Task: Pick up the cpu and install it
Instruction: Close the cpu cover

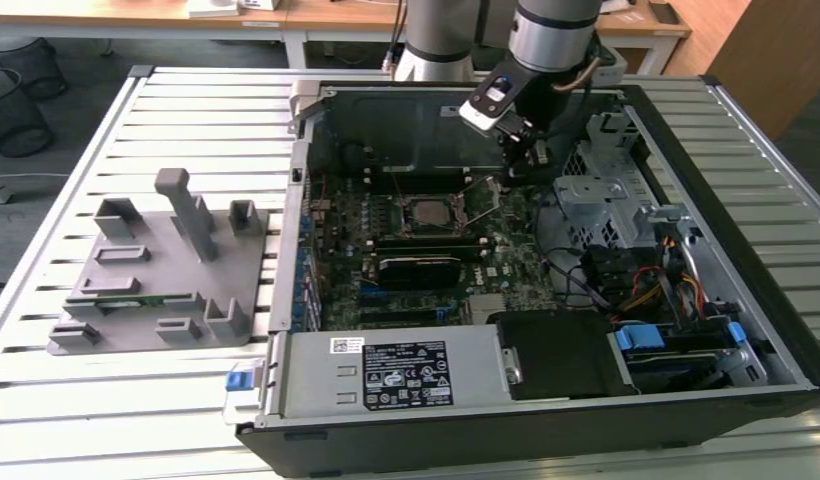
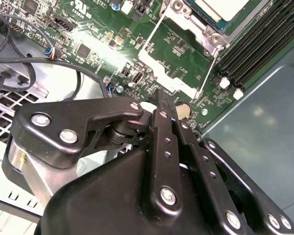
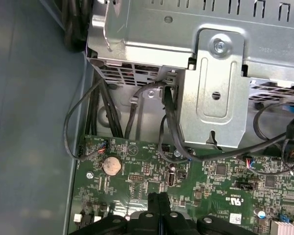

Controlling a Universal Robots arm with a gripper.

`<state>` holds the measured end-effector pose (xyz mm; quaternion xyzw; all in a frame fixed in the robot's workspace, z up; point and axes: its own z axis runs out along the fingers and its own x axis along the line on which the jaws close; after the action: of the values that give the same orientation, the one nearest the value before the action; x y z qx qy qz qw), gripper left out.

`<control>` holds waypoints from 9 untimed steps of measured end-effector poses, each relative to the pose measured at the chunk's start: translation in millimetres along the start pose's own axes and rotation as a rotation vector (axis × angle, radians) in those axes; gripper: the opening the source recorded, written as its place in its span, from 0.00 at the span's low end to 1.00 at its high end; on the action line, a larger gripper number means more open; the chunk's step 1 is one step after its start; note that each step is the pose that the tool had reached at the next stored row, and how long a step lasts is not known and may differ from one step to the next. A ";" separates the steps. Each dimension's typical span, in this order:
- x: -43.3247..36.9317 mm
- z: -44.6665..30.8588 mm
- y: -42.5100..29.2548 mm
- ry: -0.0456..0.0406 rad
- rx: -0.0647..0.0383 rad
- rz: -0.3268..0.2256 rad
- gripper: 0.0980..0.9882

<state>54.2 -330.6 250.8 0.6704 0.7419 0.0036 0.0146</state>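
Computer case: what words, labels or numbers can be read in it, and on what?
Black label on the power supply: too small to read.
White sticker beside it: too small to read.
Motherboard markings: too small to read.
cpu: nothing legible.

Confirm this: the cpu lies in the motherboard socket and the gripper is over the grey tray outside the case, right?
One slip: the cpu lies in the motherboard socket, but the gripper is inside the case, over the motherboard to the exterior view's right of the socket, not over the grey tray. The exterior view shows it.
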 end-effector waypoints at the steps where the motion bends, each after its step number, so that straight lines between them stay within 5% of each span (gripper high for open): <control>1: 0.0 0.7 0.3 -0.0002 0.000 0.001 0.01; 9: 0.1 8.5 0.9 -0.0003 0.001 0.003 0.01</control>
<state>55.3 -330.6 242.3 0.6715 0.7409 0.0033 0.0144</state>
